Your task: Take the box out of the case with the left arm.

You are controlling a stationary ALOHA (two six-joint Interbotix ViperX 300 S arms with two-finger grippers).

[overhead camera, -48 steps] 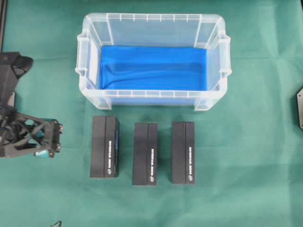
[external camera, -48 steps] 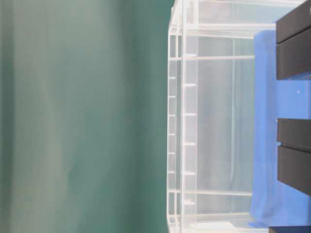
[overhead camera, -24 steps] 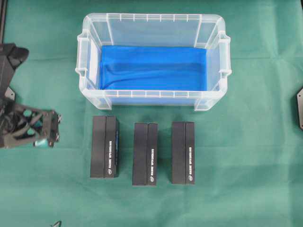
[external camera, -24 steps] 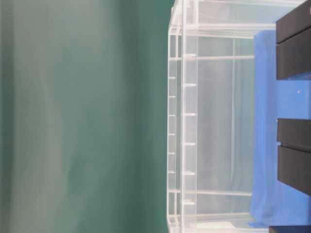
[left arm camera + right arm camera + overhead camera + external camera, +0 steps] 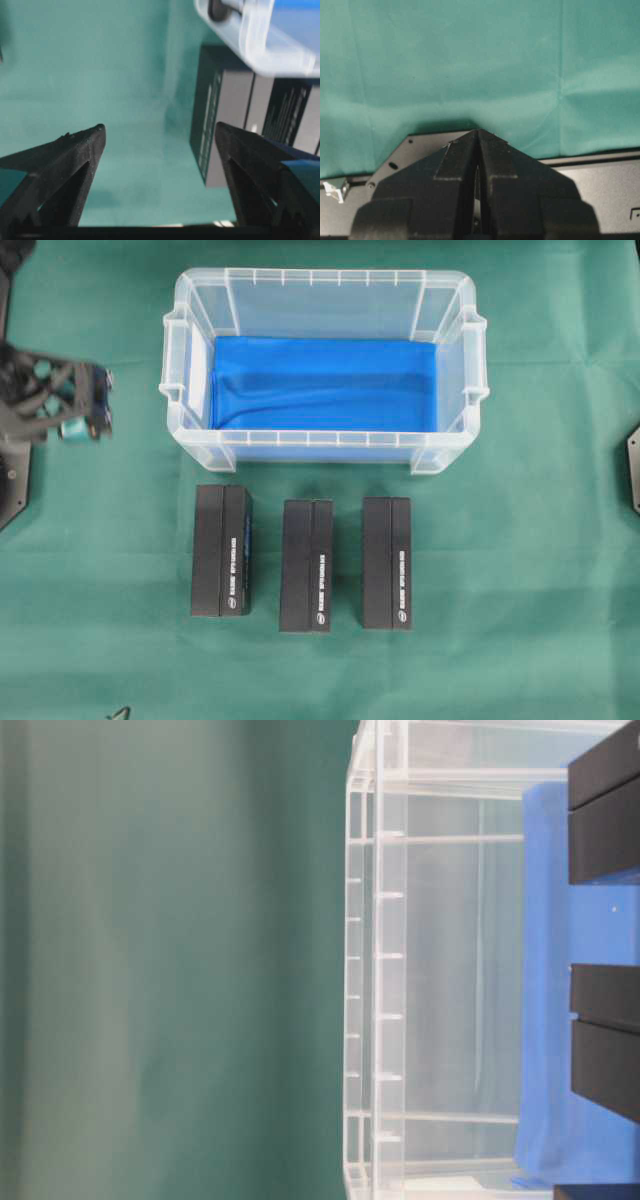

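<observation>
My left hand (image 5: 88, 412) hangs at the left edge of the overhead view, lattice body level, its two fingers (image 5: 75, 155) spread wide with nothing between them. My right hand (image 5: 479, 137) has its fingertips pressed together, gripping nothing.

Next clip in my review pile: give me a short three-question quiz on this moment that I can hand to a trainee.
1. How many black boxes lie on the green cloth in front of the case, seen from overhead?
2. True or false: a box lies on the blue sheet inside the case.
3. Multiple choice: the left gripper is A) open and holding nothing, B) shut on a box, C) inside the case.

Key
1. Three, side by side.
2. False; only the blue sheet shows inside.
3. A. Its fingers stand wide apart over bare cloth, left of the case.
</observation>
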